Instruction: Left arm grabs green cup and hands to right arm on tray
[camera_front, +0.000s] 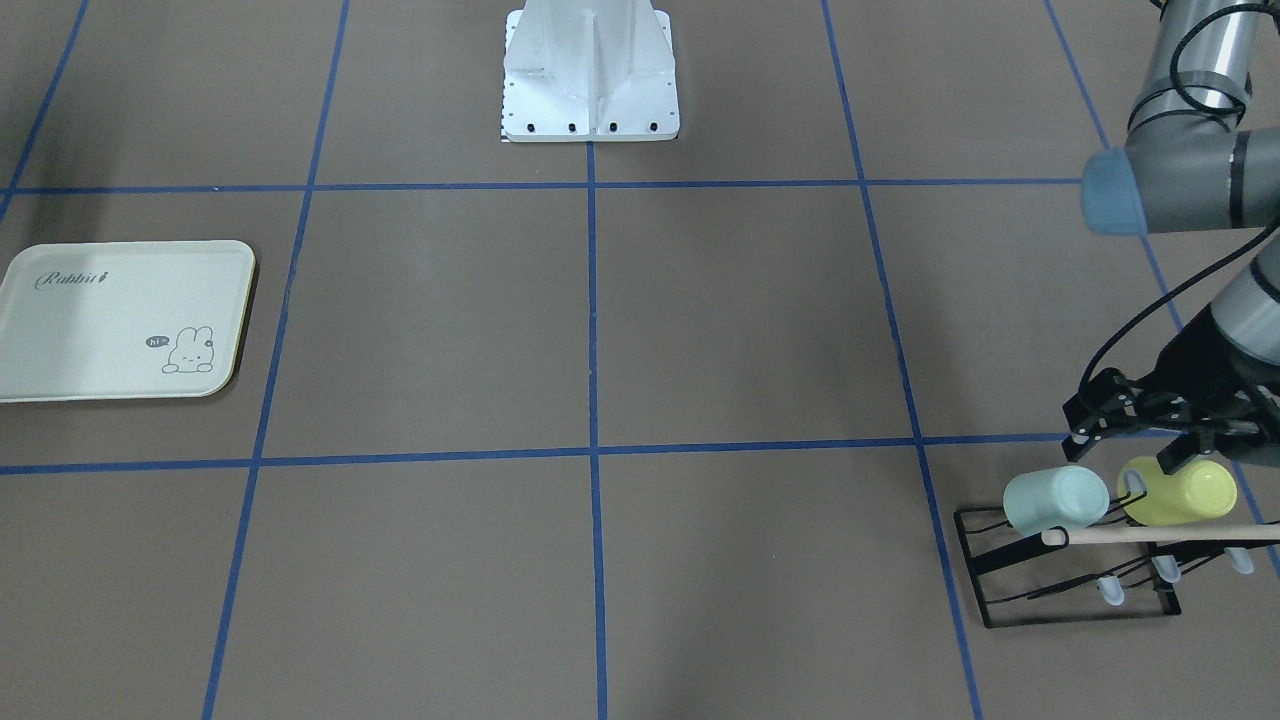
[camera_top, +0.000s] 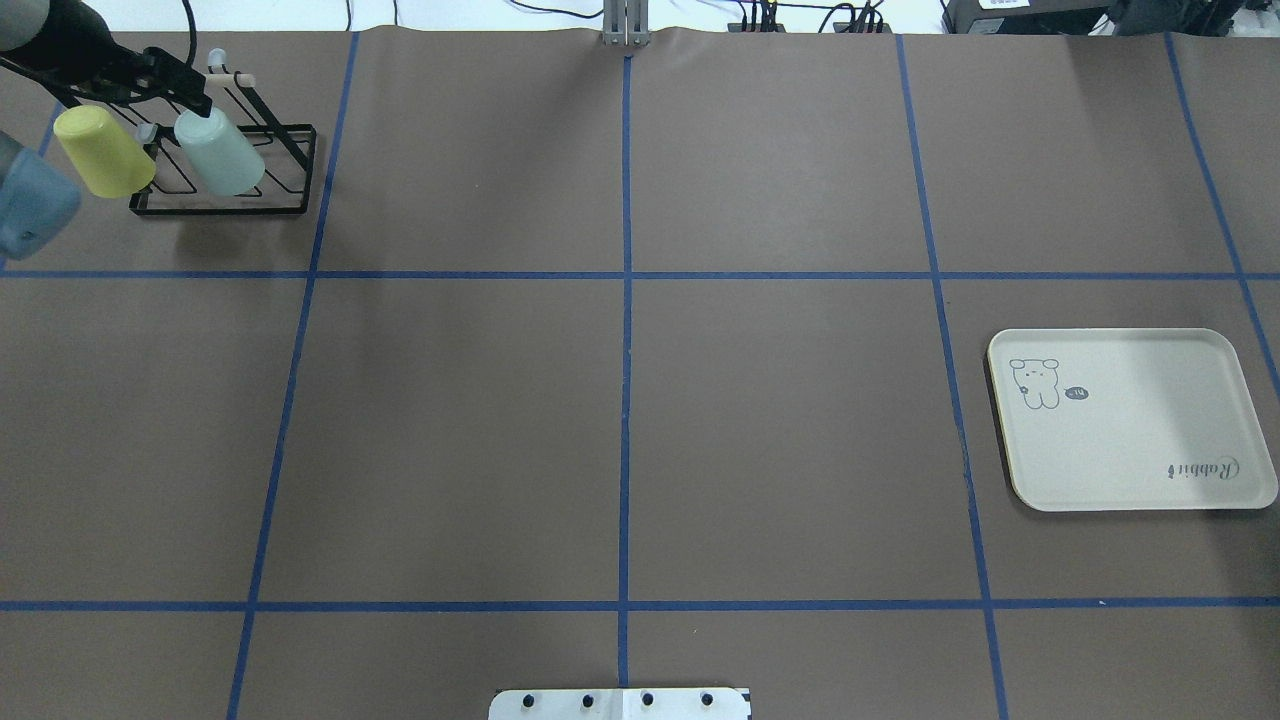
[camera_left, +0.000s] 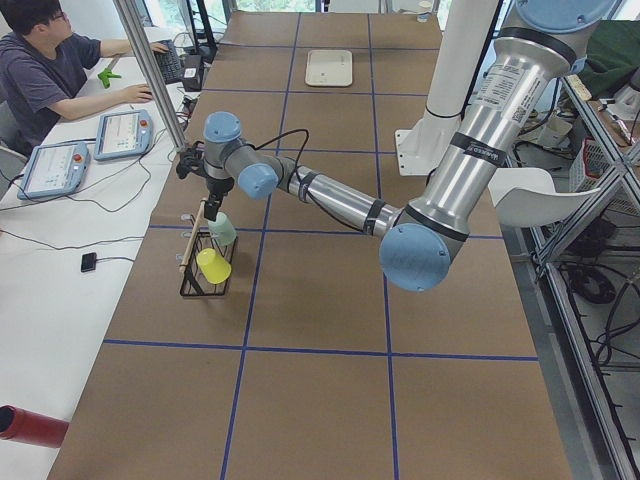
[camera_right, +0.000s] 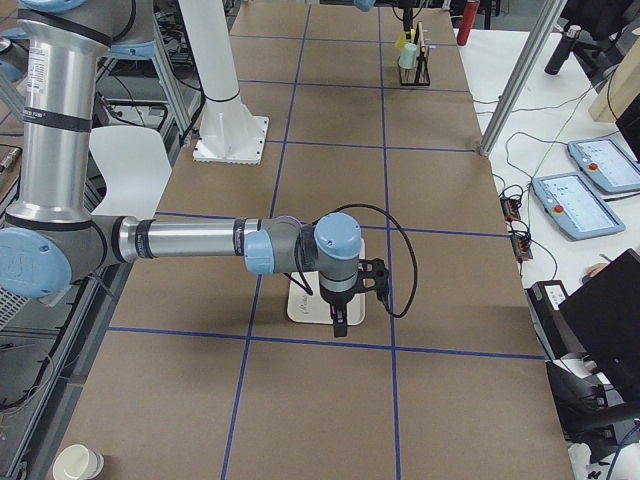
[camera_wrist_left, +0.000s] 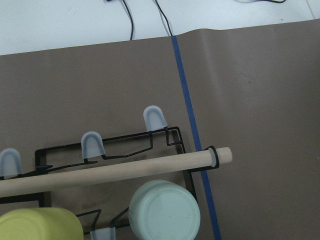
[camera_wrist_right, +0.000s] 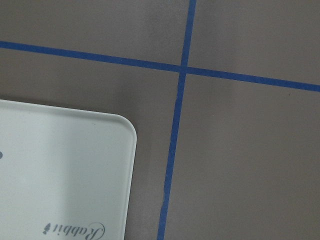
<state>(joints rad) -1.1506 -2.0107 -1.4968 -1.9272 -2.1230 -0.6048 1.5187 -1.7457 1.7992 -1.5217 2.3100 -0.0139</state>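
- Reaching is being judged the step in hand; the left gripper (camera_front: 1125, 448) is being held just behind and above the cups at the rack (camera_top: 215, 212); nothing is being gripped by it, and in the front view its jaws are appearing spread apart.
- The green cup (camera_front: 1055, 498) is being carried by the rack, tipped on a peg with its base turned outward, just beside the yellow cup (camera_front: 1180, 492); a wooden rod (camera_front: 1150, 535) is lying across the rack, close by both cups.
- The next move is being judged as a lowering of the jaws around the green cup alone; care is being called for so that the yellow cup and the rod are not being struck; the cup is probably needing to be drawn off along its peg rather than pulled sideways.
- The right gripper (camera_right: 338, 320) is being held over the tray (camera_front: 100, 340), well apart from the cups; it is being held open.
- The tray is lying flat with no cup on it; both cups are being held mouth-down, so their insides are being hidden; other pegs with pale caps (camera_wrist_left: 154, 117) are showing beside them.
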